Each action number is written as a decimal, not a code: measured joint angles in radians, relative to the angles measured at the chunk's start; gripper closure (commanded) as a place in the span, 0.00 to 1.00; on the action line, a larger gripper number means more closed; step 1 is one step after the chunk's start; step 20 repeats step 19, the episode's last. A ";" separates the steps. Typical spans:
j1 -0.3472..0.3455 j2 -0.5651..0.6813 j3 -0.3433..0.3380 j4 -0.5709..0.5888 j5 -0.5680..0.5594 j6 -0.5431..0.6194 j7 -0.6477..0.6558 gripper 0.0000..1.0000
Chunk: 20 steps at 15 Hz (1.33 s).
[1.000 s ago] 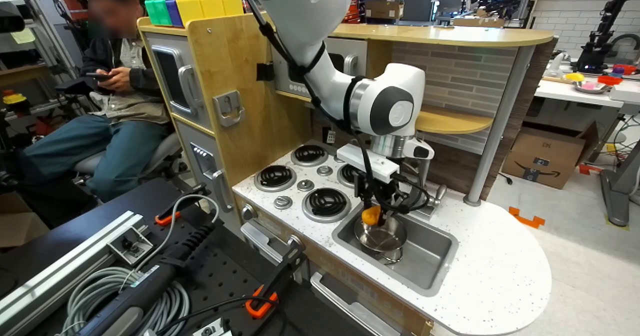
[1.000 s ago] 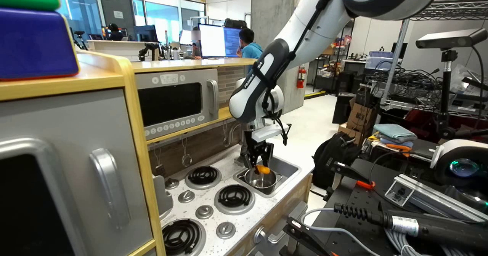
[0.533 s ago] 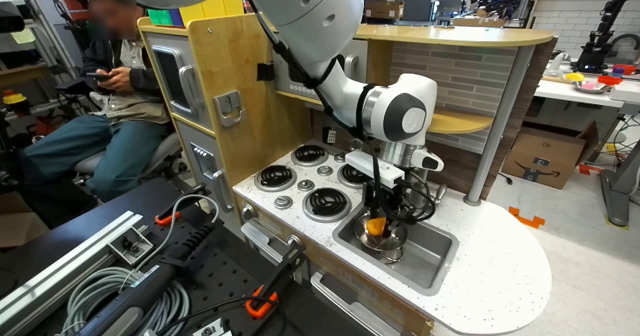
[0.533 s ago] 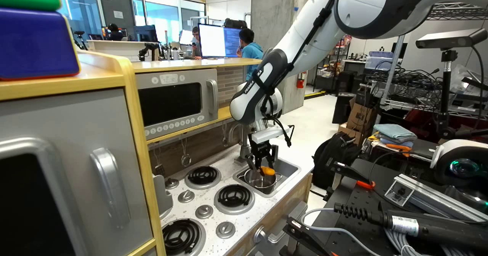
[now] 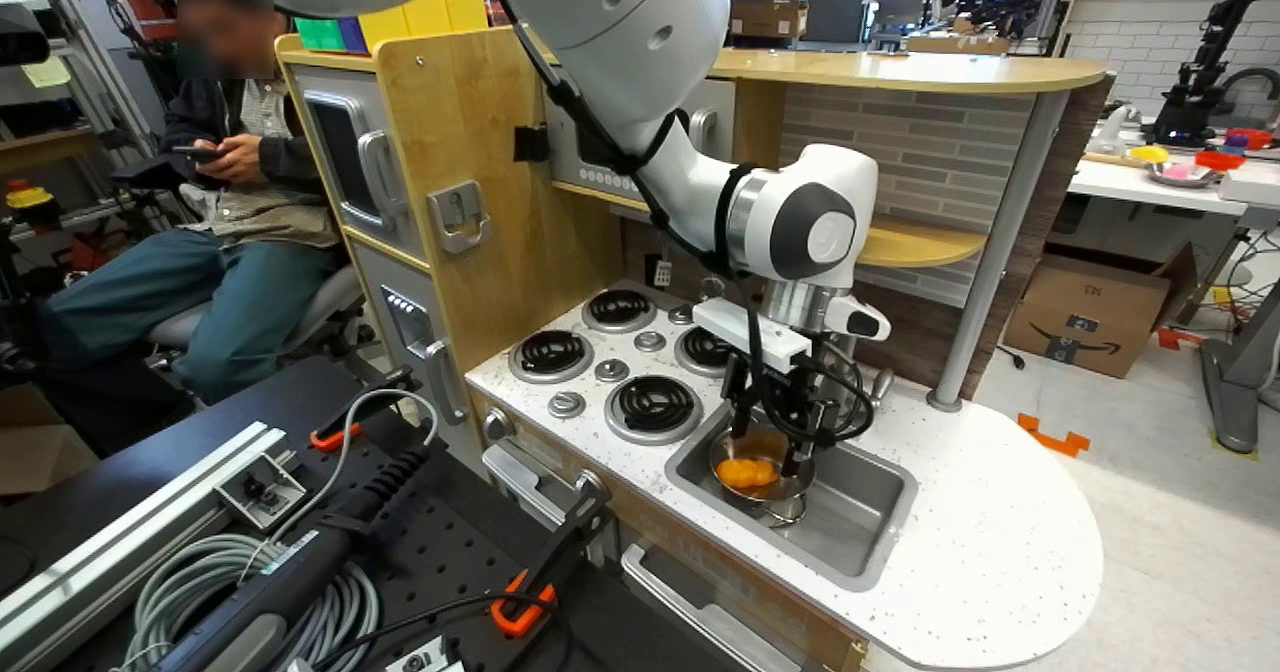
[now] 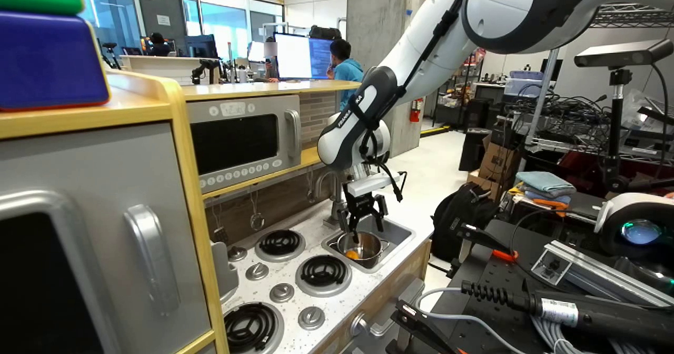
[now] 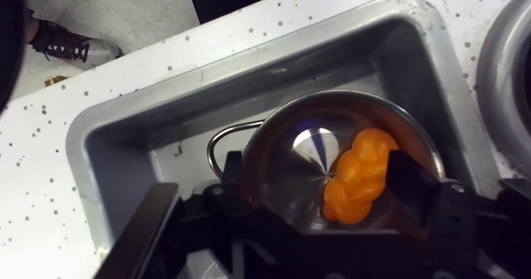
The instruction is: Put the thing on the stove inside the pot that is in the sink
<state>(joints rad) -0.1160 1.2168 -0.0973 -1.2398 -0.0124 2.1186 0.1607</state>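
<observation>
Hovering over the metal pot (image 7: 303, 179) with the end effector (image 7: 316, 162), spread wide, with two fingers (image 7: 410, 187) well apart. In the wrist view, overlapping the pot on the side of the wire handle (image 7: 210, 151) with one finger, and on the opposite side with the other. Inside the pot, can see the lumpy orange toy (image 7: 359, 179), lying off-centre, away from that handle, partly covered by a finger. Seen inside the pot in both exterior views too. Cannot tell whether touching the pot or the toy with either finger. All around the pot, can see the rectangular sink (image 7: 232, 69), stretching farther on the handle's side. Farther out around the pot, can make out the speckled white bench (image 7: 35, 187). Near the pot, on the side opposite the handle, can see the toy stove (image 5: 615, 346) with four black coil burners (image 5: 654, 409). Behind the pot in an exterior view, can make out a curved faucet (image 6: 337, 200). Higher than the pot and farther off, can see a toy microwave (image 6: 237, 138). Well apart from the pot, can see a seated person (image 5: 280, 214) holding a phone (image 5: 197, 153).
</observation>
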 measured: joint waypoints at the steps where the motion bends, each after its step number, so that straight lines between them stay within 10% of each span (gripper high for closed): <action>1: 0.001 -0.005 0.001 -0.006 0.000 0.009 -0.017 0.00; 14: 0.046 -0.410 -0.007 -0.511 -0.161 0.375 -0.252 0.00; 20: -0.057 -0.671 0.098 -0.675 -0.061 0.262 -0.477 0.00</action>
